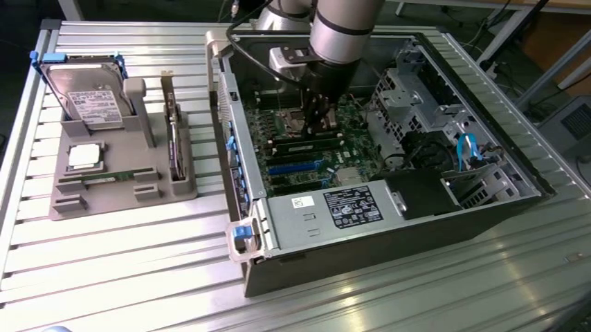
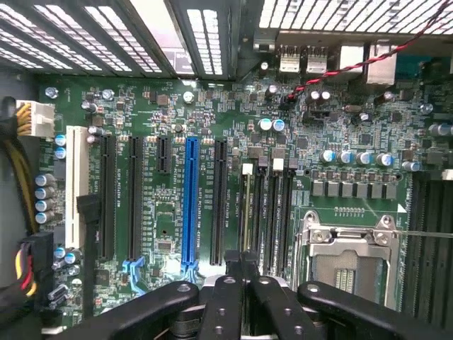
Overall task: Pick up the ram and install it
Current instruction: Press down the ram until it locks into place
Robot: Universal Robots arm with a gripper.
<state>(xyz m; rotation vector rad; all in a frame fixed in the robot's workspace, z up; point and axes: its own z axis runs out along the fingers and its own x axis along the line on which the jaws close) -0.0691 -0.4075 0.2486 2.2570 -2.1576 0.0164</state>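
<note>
One gripper hung inside the open case, fingers pressed together with nothing visibly between them, tips just above the motherboard slots. The ram lay flat in the grey tray, at nine o'clock from the case in the exterior view.

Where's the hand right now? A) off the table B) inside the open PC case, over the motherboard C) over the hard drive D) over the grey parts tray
B: the hand is down inside the open PC case, just above the green motherboard, away from the grey parts tray and hard drive.
</note>
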